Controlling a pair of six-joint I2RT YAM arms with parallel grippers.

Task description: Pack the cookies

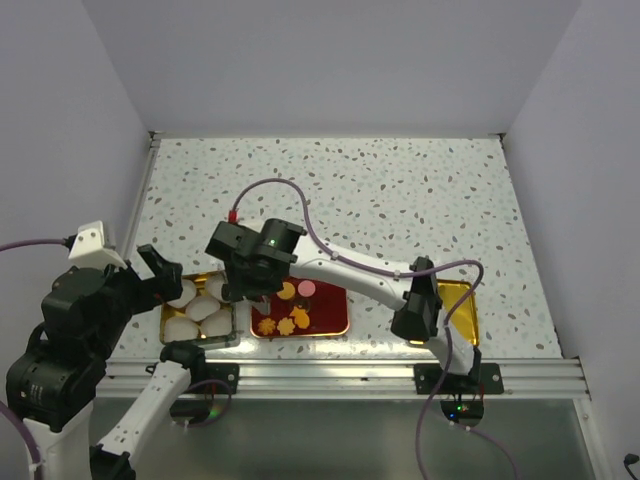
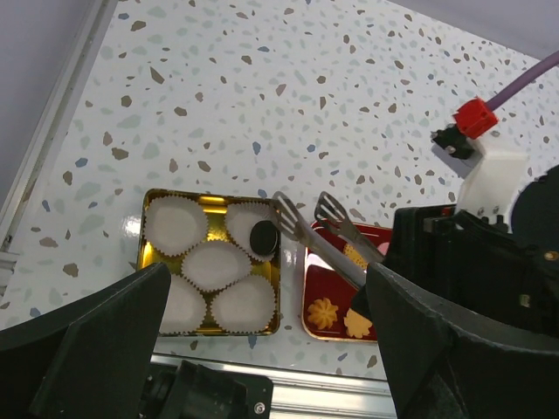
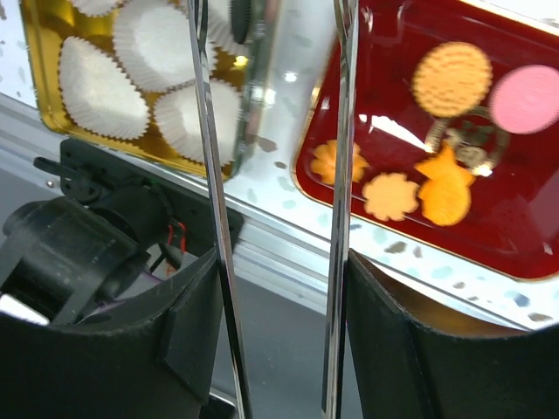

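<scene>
A robotics lab bench: plain white walls (image 1: 330,60) box in a speckled white tabletop (image 1: 400,190) edged by an aluminium rail (image 1: 350,375).

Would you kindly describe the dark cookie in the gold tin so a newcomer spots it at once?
Find the gold tin of white paper cups, left of the red tray. In its far cup nearest that tray lies the round dark brown cookie. Every other cup in view shows only white paper.

Orange, pink and dark-brown cookies (image 3: 452,78), red tray (image 3: 524,201), gold tin (image 2: 212,202), white cups (image 2: 176,225), speckled table (image 2: 262,105).
</scene>
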